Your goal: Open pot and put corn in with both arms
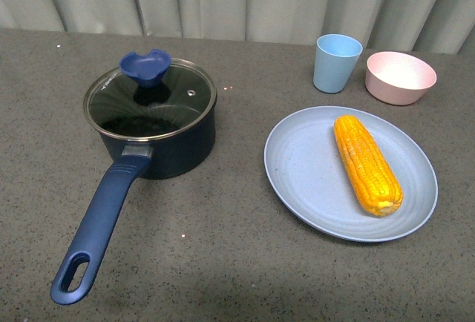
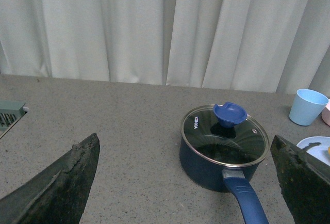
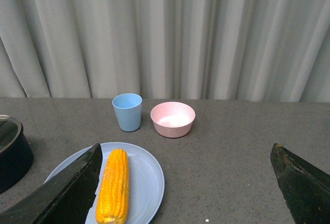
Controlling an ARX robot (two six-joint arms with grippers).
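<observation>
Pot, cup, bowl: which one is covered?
The pot: a glass lid with a blue knob sits on it. The cup and bowl are open-topped.

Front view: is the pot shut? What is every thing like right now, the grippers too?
pot: upright, shut by its lid.
lid: sitting on the pot.
corn: lying on the plate, untouched.
plate: flat, holding the corn.
cup: upright, looks empty.
bowl: upright, looks empty.
left gripper: open, holding nothing.
right gripper: open, holding nothing.
</observation>
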